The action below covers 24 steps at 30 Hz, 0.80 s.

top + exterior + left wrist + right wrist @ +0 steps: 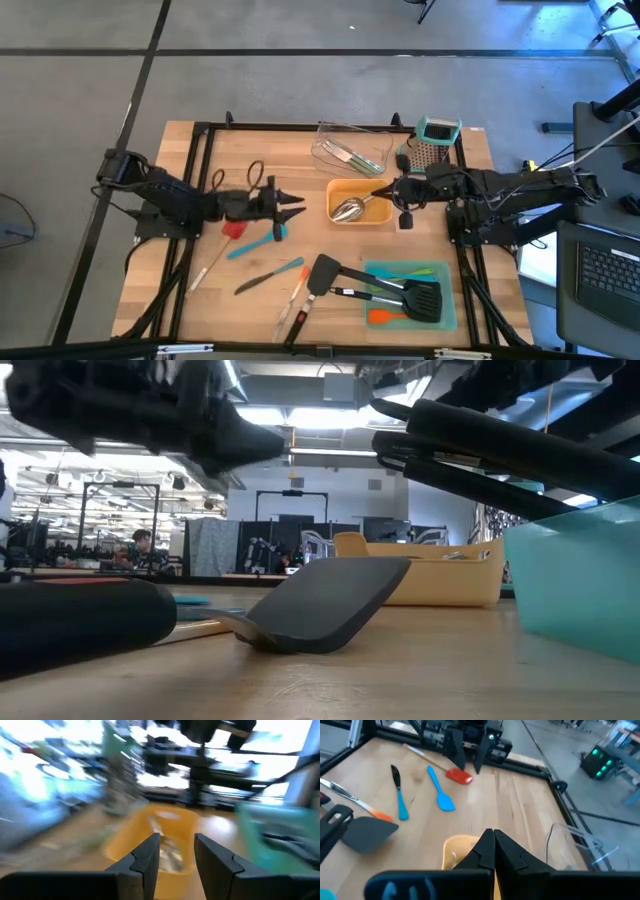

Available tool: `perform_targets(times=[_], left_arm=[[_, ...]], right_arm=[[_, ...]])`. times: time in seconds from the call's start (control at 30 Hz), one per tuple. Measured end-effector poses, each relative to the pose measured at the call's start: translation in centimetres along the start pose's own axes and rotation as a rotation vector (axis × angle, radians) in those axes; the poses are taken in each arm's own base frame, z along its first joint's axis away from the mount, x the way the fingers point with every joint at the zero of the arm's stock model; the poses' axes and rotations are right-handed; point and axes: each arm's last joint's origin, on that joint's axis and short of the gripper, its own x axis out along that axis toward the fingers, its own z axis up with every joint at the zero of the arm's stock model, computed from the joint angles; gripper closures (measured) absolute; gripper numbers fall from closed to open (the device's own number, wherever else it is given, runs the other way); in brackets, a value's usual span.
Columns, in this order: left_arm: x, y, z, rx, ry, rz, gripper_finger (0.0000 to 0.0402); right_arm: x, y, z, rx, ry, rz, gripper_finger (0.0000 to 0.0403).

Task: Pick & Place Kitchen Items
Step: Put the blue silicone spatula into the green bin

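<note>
Wood-plank table (250, 300) w/ black metal frame. L gripper (297, 205) hangs over mid-table, pointing toward 3 o'clock; its dark angular fingers (148, 857) stand narrowly apart, nothing between them. Directly ahead of it, at 3 o'clock, sits the orange tray (385, 214): glossy plastic, rounded rectangle, w/ a shiny steel scoop (348, 210) lying in it. R gripper (381, 192) hovers over that tray's 1 o'clock edge, pointing toward 9 o'clock, tapered black fingers pressed together, empty.

Utensils spread round the table. Under and just at 7 o'clock of the L gripper: red silicone tool (234, 229), soft rounded head. Beside it a blue silicone spatula (253, 243), flat paddle blade, matte. At 6 o'clock of table centre: small knife (268, 276) w/ dark blade and blue handle; thin steel tool w/ orange grip (293, 296); wide flat black spatula (324, 273), smooth curved blade. Teal-green tray (447, 310) at 5 o'clock holds a slotted black spatula (421, 299), an orange tool (385, 316) and a green one (410, 271).

Clear tray (330, 135) at 12 o'clock holds slim steel pcs (348, 155); exact type unclear. Steel box grater w/ teal top (436, 140) at 1 o'clock. Red tool's pale stick-like handle (205, 268) near 8 o'clock edge.
</note>
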Motion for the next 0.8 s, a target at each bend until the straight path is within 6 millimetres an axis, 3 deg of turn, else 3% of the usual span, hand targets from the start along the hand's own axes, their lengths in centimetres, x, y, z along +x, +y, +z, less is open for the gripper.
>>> perform_targets(times=[0.1,0.2,0.37,0.63,0.8], left_arm=[[0.5,1.7,-0.3,-0.142,0.053,-0.149,0.0286],[1.1,1.6,-0.6,-0.152,0.197,-0.134,0.0286],[1.6,1.3,-0.4,-0.151,0.592,-0.027,0.0285],[1.3,-1.4,1.6,-0.149,0.802,-0.032,0.0285],[0.2,-2.5,1.1,-0.21,0.922,-0.014,0.0285]], right_arm=[[0.0,-0.4,-0.4,0.01,0.027,0.009,0.0403],[0.1,-0.7,-0.8,0.019,0.057,0.03,0.0403],[0.0,-1.0,-1.1,0.031,0.075,0.054,0.0403],[0.0,-1.0,-1.1,0.029,0.075,0.052,0.0403],[0.2,-1.5,-1.1,0.028,0.069,0.027,0.0403]])
